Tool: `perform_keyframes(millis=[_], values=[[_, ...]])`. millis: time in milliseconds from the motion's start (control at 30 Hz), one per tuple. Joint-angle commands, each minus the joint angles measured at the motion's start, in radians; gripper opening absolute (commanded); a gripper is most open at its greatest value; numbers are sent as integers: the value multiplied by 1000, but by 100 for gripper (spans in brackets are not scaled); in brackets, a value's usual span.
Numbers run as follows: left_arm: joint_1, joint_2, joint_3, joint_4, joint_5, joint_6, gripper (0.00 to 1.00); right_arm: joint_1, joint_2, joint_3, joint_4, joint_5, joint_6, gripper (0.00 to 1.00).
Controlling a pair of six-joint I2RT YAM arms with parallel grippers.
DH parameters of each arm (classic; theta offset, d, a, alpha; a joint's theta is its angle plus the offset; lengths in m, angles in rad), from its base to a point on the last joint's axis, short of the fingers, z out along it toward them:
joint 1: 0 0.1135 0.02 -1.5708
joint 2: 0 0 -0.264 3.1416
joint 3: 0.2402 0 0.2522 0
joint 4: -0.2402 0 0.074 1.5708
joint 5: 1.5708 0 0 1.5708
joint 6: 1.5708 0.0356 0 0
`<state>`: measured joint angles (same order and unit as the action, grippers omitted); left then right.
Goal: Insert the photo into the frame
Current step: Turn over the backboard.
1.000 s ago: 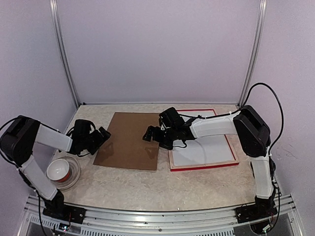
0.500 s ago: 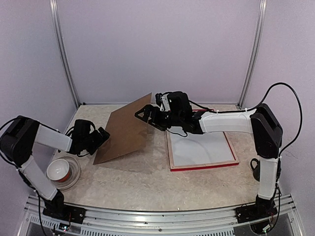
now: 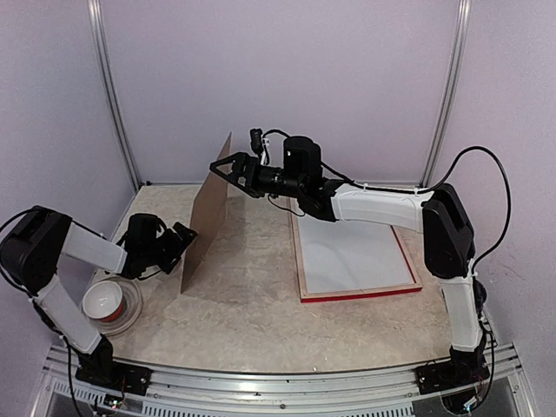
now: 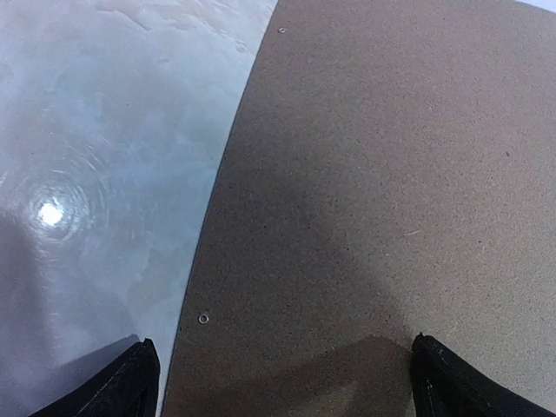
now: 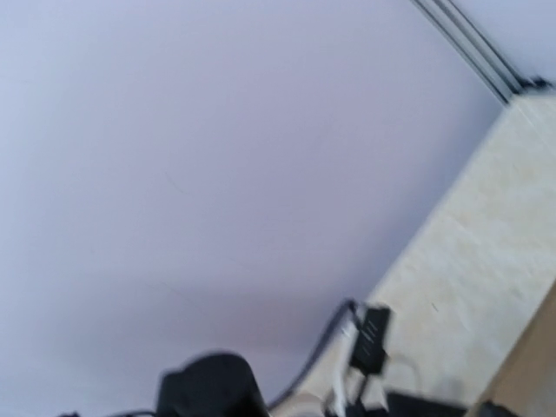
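Enclosure: plain pale-lilac back wall [image 3: 278,87], side walls [image 3: 43,104] the same colour. Aluminium posts [image 3: 113,95] stand at both back corners. Bench [image 3: 261,321] top is beige, marbled and glossy, with a bright round glare spot [image 4: 49,213] in the left wrist view. Ribbed aluminium rail [image 3: 278,382] along the near edge.

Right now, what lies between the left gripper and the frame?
The brown board, tipped up on edge near the left gripper; the top view shows it.

Brown board [image 3: 205,228] stands seemingly upright against right gripper [image 3: 222,168].
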<state>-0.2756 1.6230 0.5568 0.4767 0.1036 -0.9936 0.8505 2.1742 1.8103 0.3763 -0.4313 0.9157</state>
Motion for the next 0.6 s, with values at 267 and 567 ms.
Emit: perform_keyframes(millis=[267,567], values=[[-95,49,-26,140,274,-10,99,93,107,112,-68,-148,3,99],[-88,46,-51,163,255,-36,99,114,86,69,-30,-197,30,99]])
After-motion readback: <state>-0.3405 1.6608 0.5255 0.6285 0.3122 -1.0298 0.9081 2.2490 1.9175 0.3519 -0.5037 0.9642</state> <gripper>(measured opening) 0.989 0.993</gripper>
